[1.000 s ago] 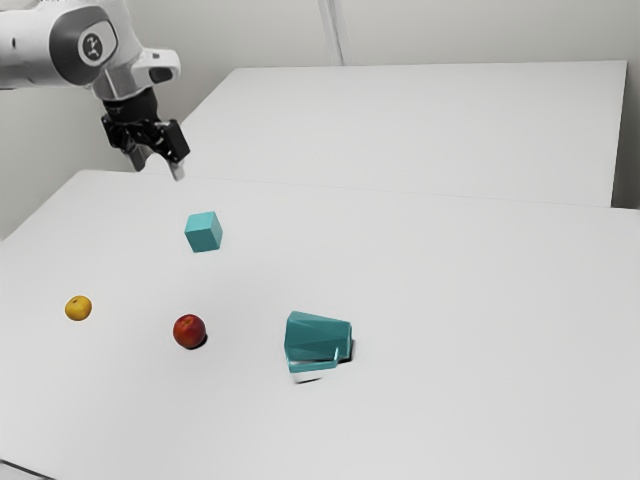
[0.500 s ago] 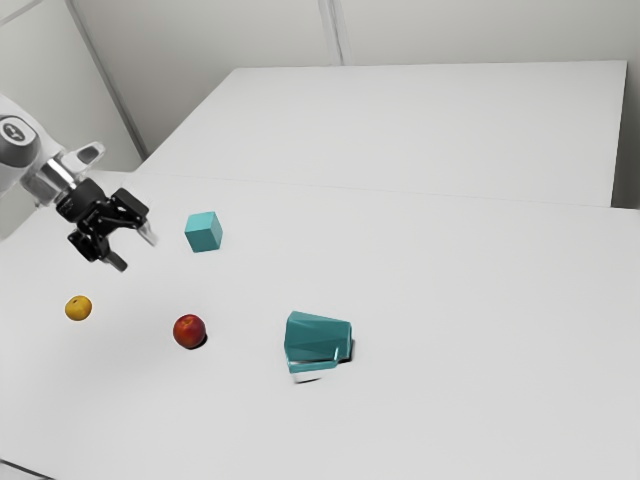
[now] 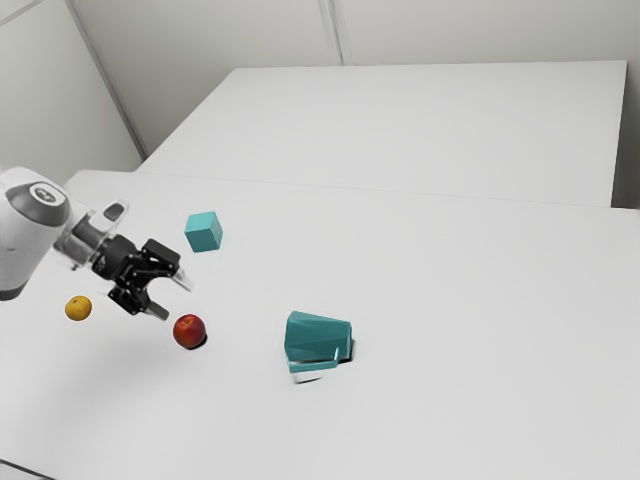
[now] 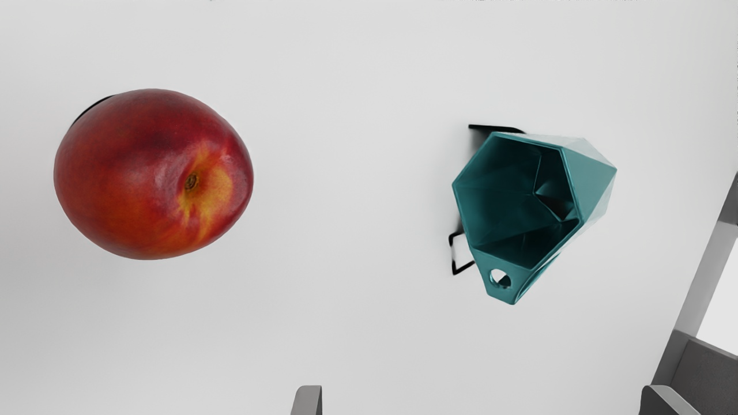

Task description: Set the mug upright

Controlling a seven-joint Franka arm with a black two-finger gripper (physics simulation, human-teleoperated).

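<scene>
Mug (image 3: pixel 318 338) | on its side | ahead of parted jaws, well apart

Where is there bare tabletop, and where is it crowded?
Bare: the table between cube and mug, and beyond the mug toward the exterior view's right. Crowded: around the gripper, near the red fruit, yellow fruit and cube.

You see a blue-green mug (image 3: pixel 318 338), darker inside. Your peach (image 4: pixel 144 173) is red with an orange and yellow patch. Your cube (image 3: pixel 204 232) is light blue-green, the small fruit (image 3: pixel 78 308) yellow-orange, the table (image 3: pixel 450 350) plain white.
</scene>
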